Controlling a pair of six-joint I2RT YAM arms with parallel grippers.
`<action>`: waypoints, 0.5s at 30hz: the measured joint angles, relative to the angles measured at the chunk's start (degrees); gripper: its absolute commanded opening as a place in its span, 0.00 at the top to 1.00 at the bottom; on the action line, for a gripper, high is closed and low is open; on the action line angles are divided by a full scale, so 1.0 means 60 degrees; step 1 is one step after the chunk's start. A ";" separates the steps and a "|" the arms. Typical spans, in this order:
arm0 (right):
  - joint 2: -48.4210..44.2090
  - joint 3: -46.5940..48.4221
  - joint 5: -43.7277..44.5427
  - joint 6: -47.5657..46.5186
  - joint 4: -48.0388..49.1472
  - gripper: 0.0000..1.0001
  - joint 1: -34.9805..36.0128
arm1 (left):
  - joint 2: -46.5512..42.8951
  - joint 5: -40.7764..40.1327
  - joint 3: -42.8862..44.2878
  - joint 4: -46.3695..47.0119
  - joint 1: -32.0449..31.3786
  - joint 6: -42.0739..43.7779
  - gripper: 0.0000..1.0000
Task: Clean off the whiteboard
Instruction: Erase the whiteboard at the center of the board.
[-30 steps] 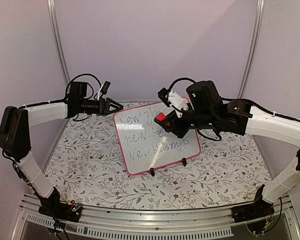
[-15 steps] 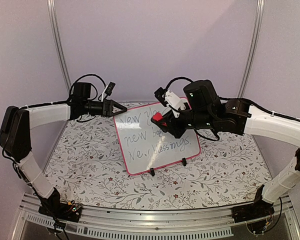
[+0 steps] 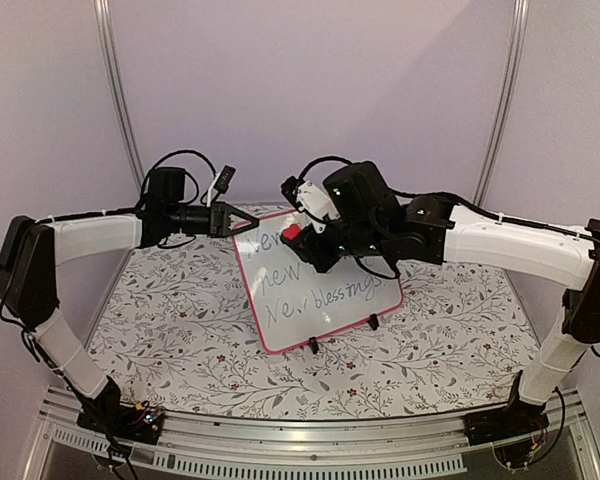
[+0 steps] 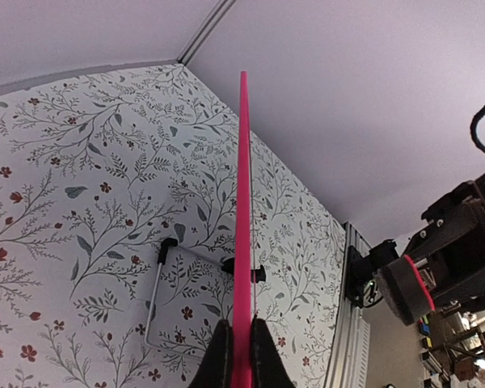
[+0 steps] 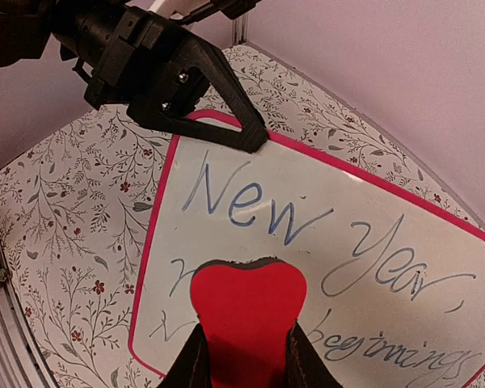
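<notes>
The whiteboard (image 3: pixel 325 300) stands tilted on small black clip feet, white with a pink-red rim and dark handwriting. My left gripper (image 3: pixel 248 220) is shut on its top left corner; in the left wrist view both fingers (image 4: pixel 220 360) pinch the pink rim (image 4: pixel 243 202) seen edge-on. My right gripper (image 3: pixel 302 240) is shut on a red heart-shaped eraser (image 5: pixel 246 311), held in front of the whiteboard (image 5: pixel 372 267), not touching it. The left gripper's fingertip (image 5: pixel 250 137) shows at the board's top edge in the right wrist view.
The table wears a floral cloth (image 3: pixel 170 310). A wire stand leg (image 4: pixel 155 291) props the board from behind. A metal rail (image 3: pixel 310 440) runs along the near edge. Purple walls close in behind and at the sides.
The left gripper moved right and shut on the board's top left corner. The right gripper carried the eraser leftward in front of the board, which has shifted slightly.
</notes>
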 measured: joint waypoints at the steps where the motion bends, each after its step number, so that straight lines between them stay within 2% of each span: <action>1: 0.0208 0.0193 0.0109 0.0069 -0.0007 0.89 0.0044 | -0.0076 -0.0091 -0.0033 0.0047 -0.0069 -0.0029 1.00; 4: 0.0874 0.0885 0.0539 0.0226 -0.0073 0.99 0.0237 | -0.0288 -0.0372 -0.0197 0.0270 -0.0259 -0.0193 1.00; 10: 0.1876 0.1982 0.1348 0.0594 -0.0299 1.00 0.0546 | -0.0707 -0.0958 -0.0769 0.0816 -0.0481 -0.0612 1.00; 15: 0.2142 0.2080 0.1523 0.0863 -0.0331 1.00 0.0627 | -0.0790 -0.1213 -0.0903 0.1071 -0.0568 -0.0809 1.00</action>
